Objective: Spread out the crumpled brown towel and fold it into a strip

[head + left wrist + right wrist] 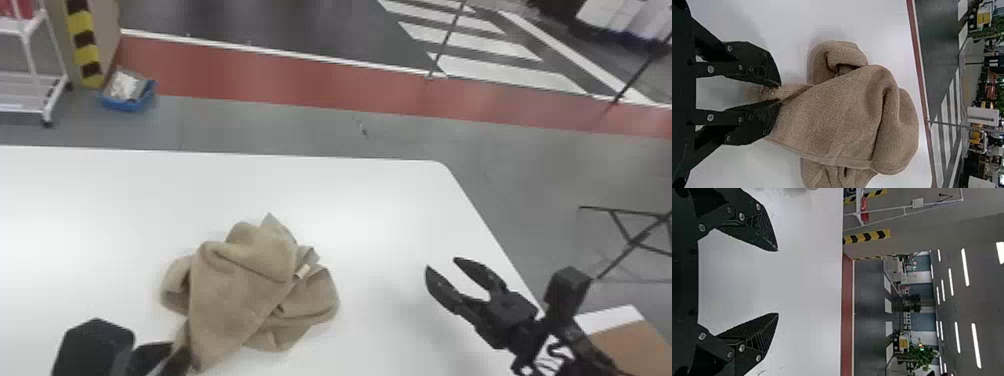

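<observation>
Beyond the white tabletop [375, 195], a red floor band [250, 75] runs past a blue bin [127, 103] and the white crossing stripes [505, 75]. The brown towel [240, 300] lies on the tabletop in a bunched heap, with its near end drawn toward the robot in the left pincer [780, 93], whose fingers are clamped on the cloth. The right pincer [442, 263] hangs well apart from the towel, on its right, with its fingers parted and nothing between them.

As I judge it, the job is at its very start: one hold has been taken, but the spreading is nearly all left, and no strip fold is made (the creases look like plain crumpling to me). A second hold on a free edge would probably help to open it out.

The head view gives the whole heap, a small pale tag [302, 271] on its right side, and the gap between towel and right pincer. The left wrist view adds the pinch itself, the terry weave and a hem [840, 161] along one edge. The right wrist view gives the parted fingers at close range.
</observation>
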